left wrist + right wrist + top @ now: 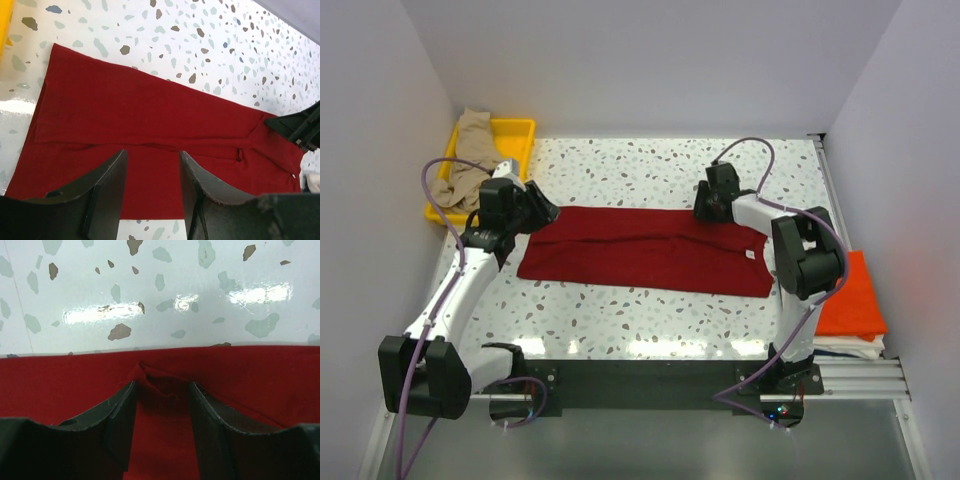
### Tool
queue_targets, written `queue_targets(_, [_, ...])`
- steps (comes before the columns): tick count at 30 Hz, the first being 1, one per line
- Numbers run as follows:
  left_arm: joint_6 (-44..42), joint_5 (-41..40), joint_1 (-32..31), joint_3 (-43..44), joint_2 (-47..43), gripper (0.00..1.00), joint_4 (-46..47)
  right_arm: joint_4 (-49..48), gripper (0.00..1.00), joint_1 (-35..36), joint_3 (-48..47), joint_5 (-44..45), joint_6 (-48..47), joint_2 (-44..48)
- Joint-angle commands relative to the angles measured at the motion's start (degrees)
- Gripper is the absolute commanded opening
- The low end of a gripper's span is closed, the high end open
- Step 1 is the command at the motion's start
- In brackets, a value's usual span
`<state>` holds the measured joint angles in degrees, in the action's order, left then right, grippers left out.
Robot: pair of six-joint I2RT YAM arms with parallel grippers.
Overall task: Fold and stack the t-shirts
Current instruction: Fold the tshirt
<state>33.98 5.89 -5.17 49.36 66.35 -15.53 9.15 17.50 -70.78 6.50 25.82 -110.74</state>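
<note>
On the worktop [650,165] the red shirt [640,255] lay folded in a long band.
The left pincer [152,152] and right pincer [163,383] stood apart near its far edge, the right over a small pucker [150,374]; a straight lift should spare the fold, a sideways drag might not.

T-shirts: four. One dark red t-shirt [645,250] between the left tool [548,212] and the right tool [703,214]; one tan-beige t-shirt [472,150] beyond the left tool; one orange t-shirt [855,295] and one white t-shirt [848,347] outboard of the right tool. One yellow tray [515,130]. Tools: two.
</note>
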Motion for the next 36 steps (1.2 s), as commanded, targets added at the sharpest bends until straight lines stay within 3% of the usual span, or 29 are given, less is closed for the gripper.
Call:
queue_targets(1, [-4.18, 2.28, -0.02, -0.32, -0.69, 0.50, -0.03, -2.99, 0.49, 0.52, -1.82, 1.93, -1.04, -0.09])
queue_targets(3, [-4.62, 2.46, -0.02, -0.76, -0.78, 0.50, -0.03, -3.17, 0.45, 0.87, -1.55, 2.11, -0.95, -0.09])
queue_targets(10, [-5.15, 2.11, -0.02, -1.29, -0.78, 0.50, -0.20, -3.44, 0.12, 1.05, 0.73, 2.46, 0.54, 3.06])
queue_targets(13, [-5.15, 2.02, -0.02, -1.29, -0.96, 0.50, -0.20, -2.56, 0.05, 1.05, 1.35, 2.20, 0.89, 4.39])
queue_targets(36, [-4.89, 4.22, -0.10, -1.55, 1.50, 0.50, -0.64, -6.16, 0.00, 4.21, 23.57, -2.02, 8.63, 28.55])
